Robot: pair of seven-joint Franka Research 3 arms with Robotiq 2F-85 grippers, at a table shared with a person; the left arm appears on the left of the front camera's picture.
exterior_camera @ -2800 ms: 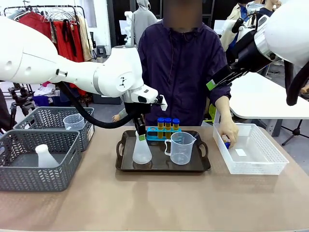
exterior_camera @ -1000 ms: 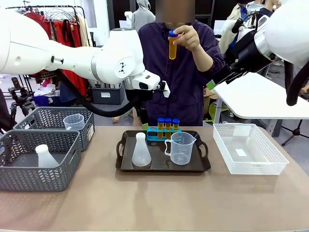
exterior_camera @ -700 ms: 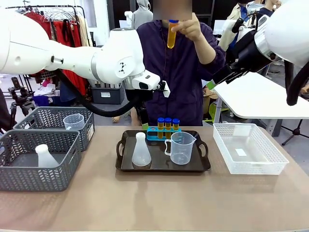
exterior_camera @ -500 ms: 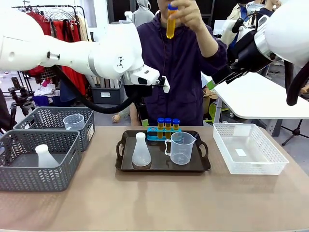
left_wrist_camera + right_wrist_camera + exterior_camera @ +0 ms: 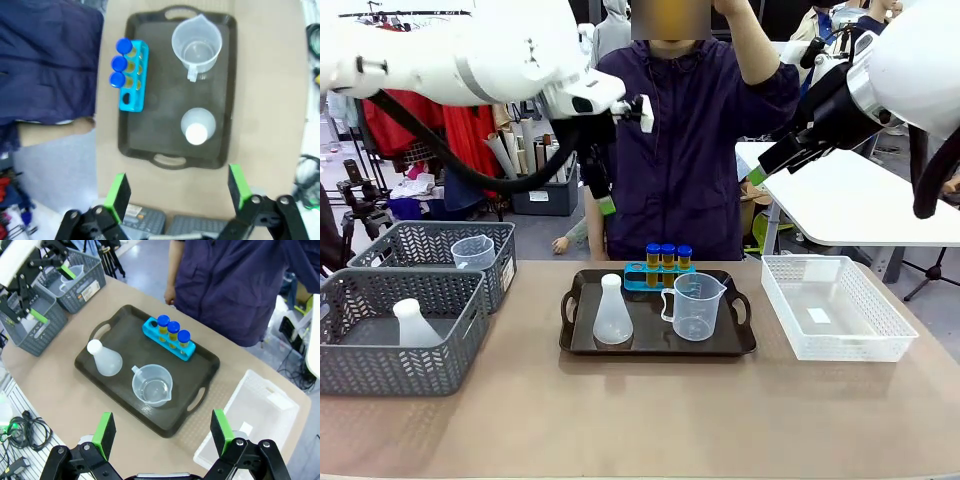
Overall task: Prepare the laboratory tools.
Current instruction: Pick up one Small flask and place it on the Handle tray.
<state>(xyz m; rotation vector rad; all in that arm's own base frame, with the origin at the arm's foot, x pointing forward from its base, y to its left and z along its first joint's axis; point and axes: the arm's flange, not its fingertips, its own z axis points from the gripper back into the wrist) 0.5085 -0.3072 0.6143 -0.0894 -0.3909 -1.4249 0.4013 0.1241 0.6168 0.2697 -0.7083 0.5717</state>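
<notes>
A black tray (image 5: 740,345) holds a blue rack (image 5: 638,282) with three blue-capped tubes (image 5: 667,254) of yellow liquid, a clear handled beaker (image 5: 695,305) and a white conical flask (image 5: 612,312). My left gripper (image 5: 600,200) hangs open high above the tray's left end. From above it sees the rack (image 5: 134,75), tubes (image 5: 120,62), beaker (image 5: 196,47) and flask (image 5: 197,129) beyond its own gripper (image 5: 177,190). My right gripper (image 5: 770,160) is raised at the right, open (image 5: 162,432), facing the rack (image 5: 170,340), beaker (image 5: 151,385) and flask (image 5: 105,360). The person's arm (image 5: 760,60) is lifted, hand at the top edge.
Two grey mesh baskets (image 5: 380,375) stand at the left, one with a second flask (image 5: 415,325), the other with a small beaker (image 5: 472,252). A white mesh basket (image 5: 835,310) sits right of the tray. Bare table lies in front.
My left gripper let go of the flask on the tray and rose up. The person took a tube from the white basket and raised it to the top edge.
</notes>
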